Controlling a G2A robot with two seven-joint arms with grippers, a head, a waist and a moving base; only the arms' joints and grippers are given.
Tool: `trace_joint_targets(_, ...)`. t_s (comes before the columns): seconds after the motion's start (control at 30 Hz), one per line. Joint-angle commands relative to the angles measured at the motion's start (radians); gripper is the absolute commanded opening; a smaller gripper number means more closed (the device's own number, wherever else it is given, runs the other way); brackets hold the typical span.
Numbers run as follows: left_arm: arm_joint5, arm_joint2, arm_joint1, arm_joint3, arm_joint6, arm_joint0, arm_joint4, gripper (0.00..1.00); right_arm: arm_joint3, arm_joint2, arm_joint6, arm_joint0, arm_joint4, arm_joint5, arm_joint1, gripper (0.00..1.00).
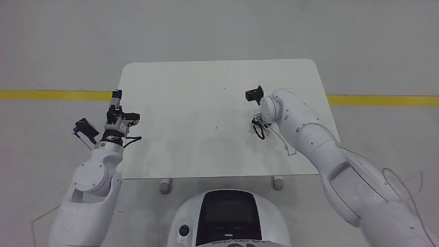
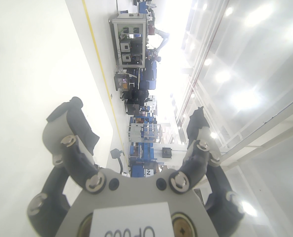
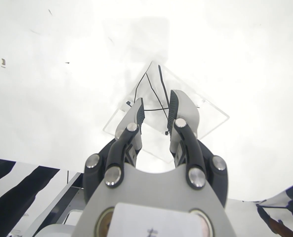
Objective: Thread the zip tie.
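Left hand (image 2: 136, 122): at the desk's left edge, raised off the surface. Fingers (image 2: 73, 124) spread wide, nothing between them. Aimed along the desk edge towards the room beyond.

Desk (image 1: 199, 110): white, rounded corners; both arms reach over it from the near side, well apart.

Right hand (image 3: 156, 108): over the right part of the desk, pointing down at the surface. Fingers (image 3: 173, 104) a narrow gap apart, not pressed together, set on either side of the black strands below. Whether the pads touch any strand cannot be told.

Clear tray (image 3: 210, 114): flat, transparent, square, lying on the desk directly under the right hand, one corner pointing away from the wrist.

Zip ties (image 3: 162, 85): thin black strands, several, crossing one another inside the clear tray. The thickest runs close beside one finger; a thinner one crosses the gap between the fingertips. In the top view they show as a small dark tangle (image 1: 259, 129) just beside the right wrist.
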Motion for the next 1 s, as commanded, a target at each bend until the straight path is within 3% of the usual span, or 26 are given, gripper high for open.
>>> trace_joint_targets(0.0, 0.0, 0.0, 0.0, 0.0, 0.0, 0.0, 0.0, 1.0, 0.012, -0.002, -0.005, 0.003, 0.0, -0.001, -0.005, 0.24)
trace_joint_targets(0.4, 0.0, 0.0, 0.0, 0.0, 0.0, 0.0, 0.0, 1.0, 0.095, -0.009, -0.01, 0.025, 0.009, -0.013, -0.038, 0.11)
trace_joint_targets(0.5, 0.0, 0.0, 0.0, 0.0, 0.0, 0.0, 0.0, 1.0, 0.11, -0.01, -0.014, 0.03, 0.01, -0.017, -0.045, 0.0)
trace_joint_targets(0.73, 0.0, 0.0, 0.0, 0.0, 0.0, 0.0, 0.0, 1.0, 0.133, -0.009, -0.025, 0.042, 0.0, -0.016, -0.056, 0.0)
trace_joint_targets(0.97, 0.0, 0.0, 0.0, 0.0, 0.0, 0.0, 0.0, 1.0, 0.105, 0.008, -0.019, 0.043, -0.021, -0.014, -0.048, 0.0)
